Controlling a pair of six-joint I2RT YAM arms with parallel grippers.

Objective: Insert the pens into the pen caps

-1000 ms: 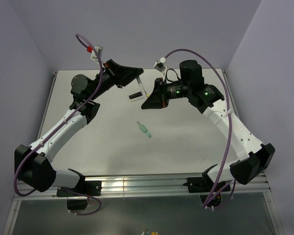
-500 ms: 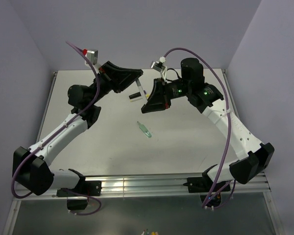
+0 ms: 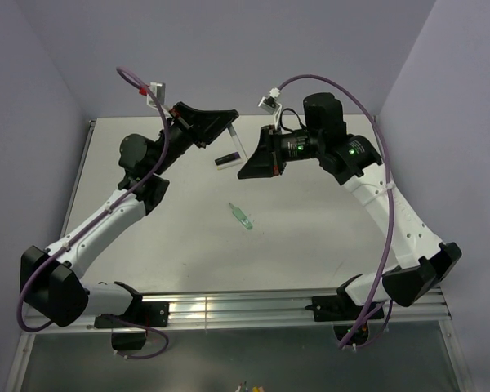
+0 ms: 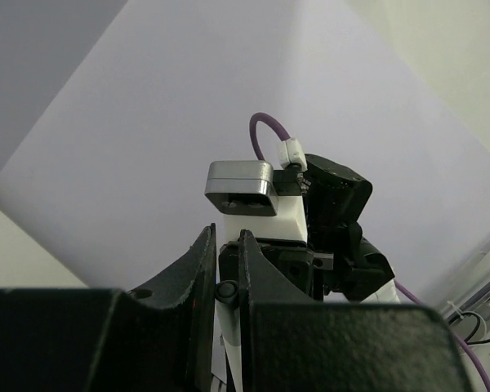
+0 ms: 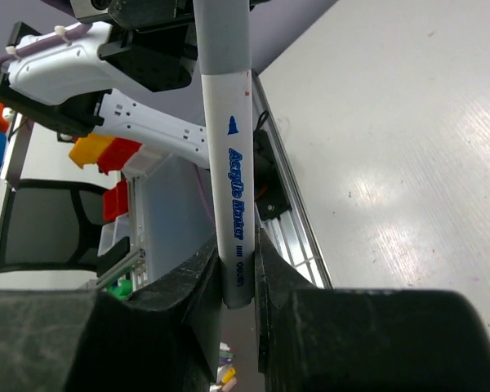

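A grey-white pen (image 3: 237, 145) is held in the air between both grippers at the back of the table. My right gripper (image 3: 245, 167) is shut on its white printed barrel (image 5: 233, 188), with the pen's end sitting between the jaws (image 5: 235, 269). The far end of the pen is a grey cap (image 5: 220, 33). My left gripper (image 3: 230, 125) is shut on that cap, which shows end-on as a dark round end (image 4: 226, 291) between the closed jaws (image 4: 227, 269). A translucent green pen (image 3: 241, 216) lies at mid-table. A short black pen (image 3: 224, 160) lies under the grippers.
The table's metal rail (image 3: 253, 309) runs along the near edge and also shows in the right wrist view (image 5: 298, 229). Purple cables (image 3: 139, 82) loop above both wrists. Lilac walls close the back and sides. A white pen lies right beside the short black one.
Both grippers keep their hold on the grey-white pen. The left wrist and its cable have shifted slightly, and the right arm's elbow has moved a little to the right. The pens on the table have not moved.
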